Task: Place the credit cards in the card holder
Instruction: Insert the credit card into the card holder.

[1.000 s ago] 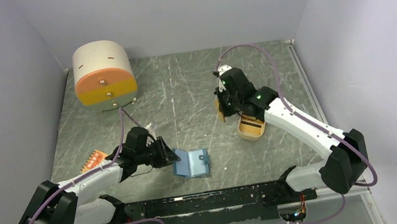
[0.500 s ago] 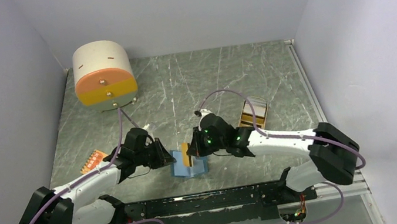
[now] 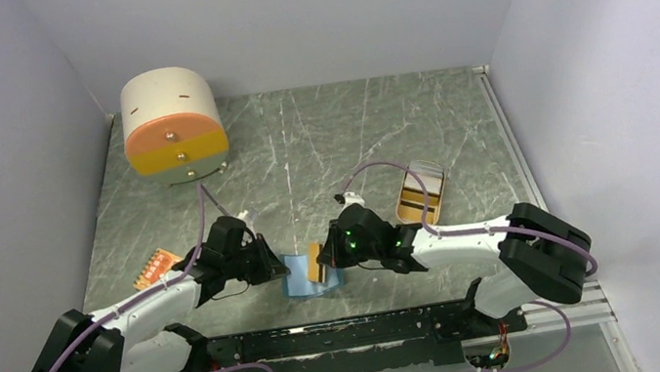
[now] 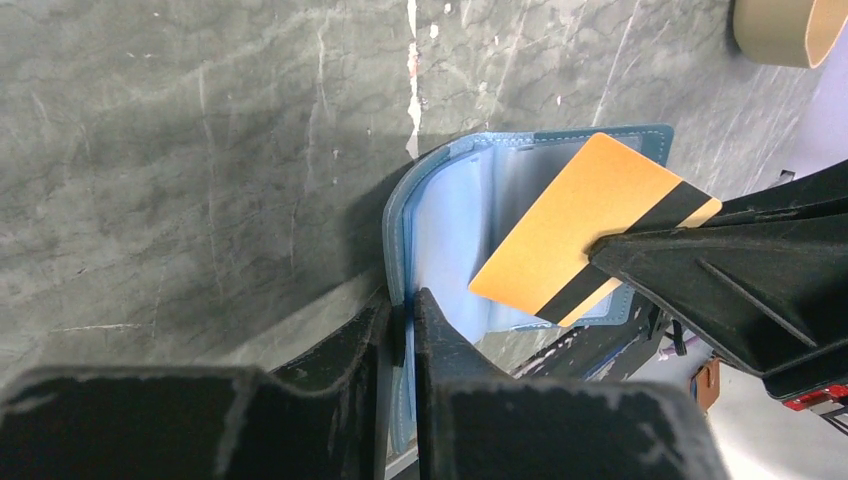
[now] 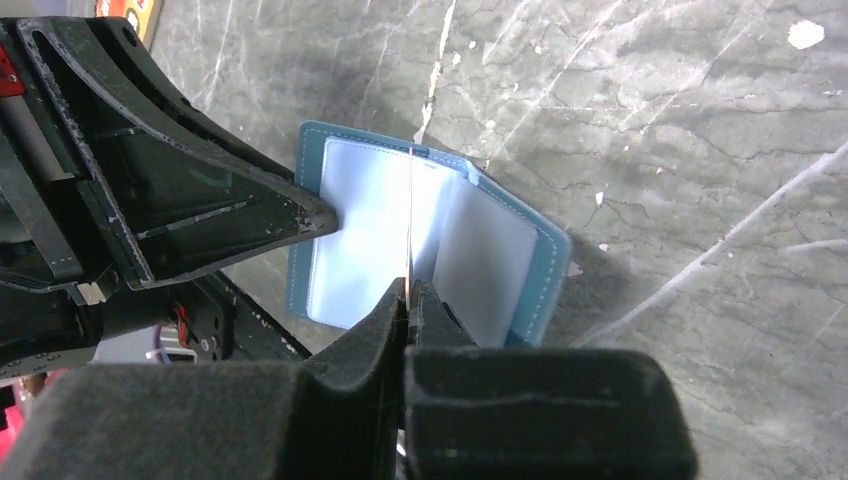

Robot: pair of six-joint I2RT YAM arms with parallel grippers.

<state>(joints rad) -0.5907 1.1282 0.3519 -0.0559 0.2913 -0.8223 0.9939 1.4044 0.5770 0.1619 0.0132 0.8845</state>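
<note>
The blue card holder [image 3: 306, 283] lies open near the table's front edge, its light-blue inside [image 4: 450, 240] facing up. My left gripper [image 3: 277, 265] is shut on its left flap [image 4: 402, 318]. An orange credit card [image 4: 565, 235] with a black stripe is pinched in my shut right gripper [image 3: 329, 257], tilted just above the holder's inner pockets [image 5: 470, 260]. In the right wrist view the card [image 5: 411, 215] shows edge-on over the holder's fold, with my right gripper [image 5: 409, 290] closed on it. An orange spiral notebook lies flat at the left.
An oval tan tray [image 3: 420, 192] sits to the right behind the right arm, with something pale inside. A round cream and orange drawer unit [image 3: 172, 126] stands at the back left. The arms' black base rail [image 3: 349, 336] runs right in front of the holder.
The right arm swung from the tan tray to the card holder, carrying the orange card. The left jaws closed onto the holder's flap, and the holder shifted slightly left.
</note>
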